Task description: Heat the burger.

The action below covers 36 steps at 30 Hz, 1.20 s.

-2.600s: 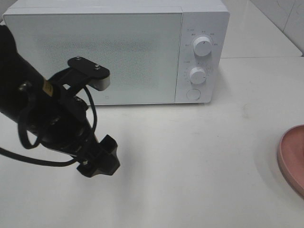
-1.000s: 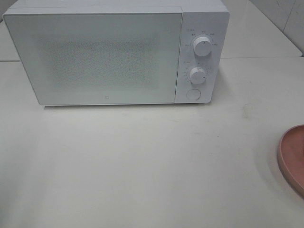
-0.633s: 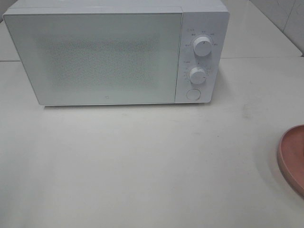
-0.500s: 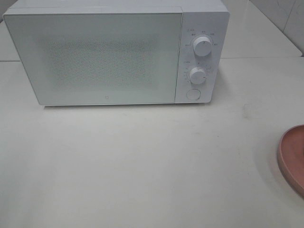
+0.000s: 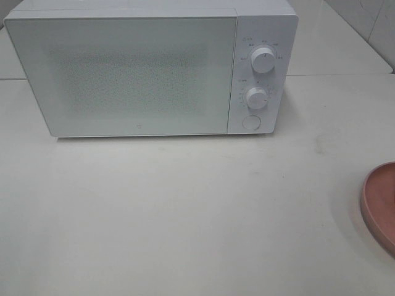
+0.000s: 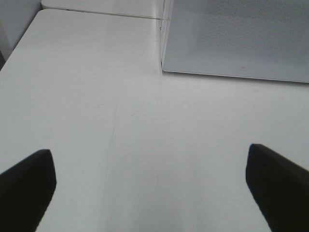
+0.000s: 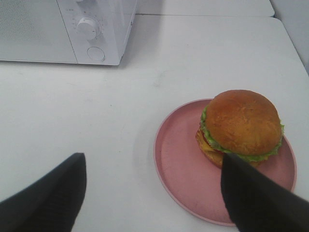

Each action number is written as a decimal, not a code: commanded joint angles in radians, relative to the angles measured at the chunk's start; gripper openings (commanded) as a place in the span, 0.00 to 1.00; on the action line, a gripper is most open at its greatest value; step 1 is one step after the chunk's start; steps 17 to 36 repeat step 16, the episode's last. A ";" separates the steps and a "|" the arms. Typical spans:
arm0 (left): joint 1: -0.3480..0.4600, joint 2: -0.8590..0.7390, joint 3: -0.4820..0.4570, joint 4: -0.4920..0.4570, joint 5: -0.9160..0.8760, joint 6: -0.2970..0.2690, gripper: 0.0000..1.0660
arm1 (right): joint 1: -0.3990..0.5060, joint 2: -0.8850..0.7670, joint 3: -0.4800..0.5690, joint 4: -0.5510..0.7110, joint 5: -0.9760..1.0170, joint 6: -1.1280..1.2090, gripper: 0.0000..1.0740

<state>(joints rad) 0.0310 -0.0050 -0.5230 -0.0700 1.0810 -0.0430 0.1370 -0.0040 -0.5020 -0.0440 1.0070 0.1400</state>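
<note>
burger: sits on the pink plate, off to the side nearest the plate's far rim, well away from the microwave. In the high view you only get a sliver of plate at the right edge, no burger at all.

microwave door: shut. Nothing goes in until you get it open, and I can't see a handle on it, so watch how you plan that.

right gripper: jaws spread wide, nothing in them, hovering above the table just short of the plate. The burger is in front of it but not between the fingers.

left gripper: wide open too, empty, hanging over bare table near the microwave's front left corner.

risk, squish: that bun is domed and glossy, so if you clamp high on it the pads will probably slide off or pop the layers apart. Go low and gentle.

risk, plate: come in too flat and you'll likely shove the plate instead of getting the burger.

risk, blind spot: the high camera doesn't cover the burger, so you're relying on the wrist view alone for the pick.
</note>
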 commanded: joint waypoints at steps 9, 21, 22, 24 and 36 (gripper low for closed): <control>0.016 -0.022 0.003 -0.007 -0.014 0.001 0.94 | -0.003 -0.028 0.003 -0.003 -0.011 -0.012 0.70; 0.016 -0.021 0.003 -0.006 -0.014 0.001 0.94 | -0.003 -0.028 0.003 -0.003 -0.011 -0.012 0.70; 0.016 -0.021 0.003 -0.006 -0.014 0.001 0.94 | -0.003 -0.028 0.003 -0.003 -0.011 -0.012 0.70; 0.016 -0.021 0.003 -0.006 -0.014 0.001 0.94 | -0.003 -0.028 0.003 -0.003 -0.011 -0.012 0.70; 0.016 -0.021 0.003 -0.006 -0.014 0.001 0.94 | -0.003 -0.028 0.003 -0.003 -0.011 -0.012 0.70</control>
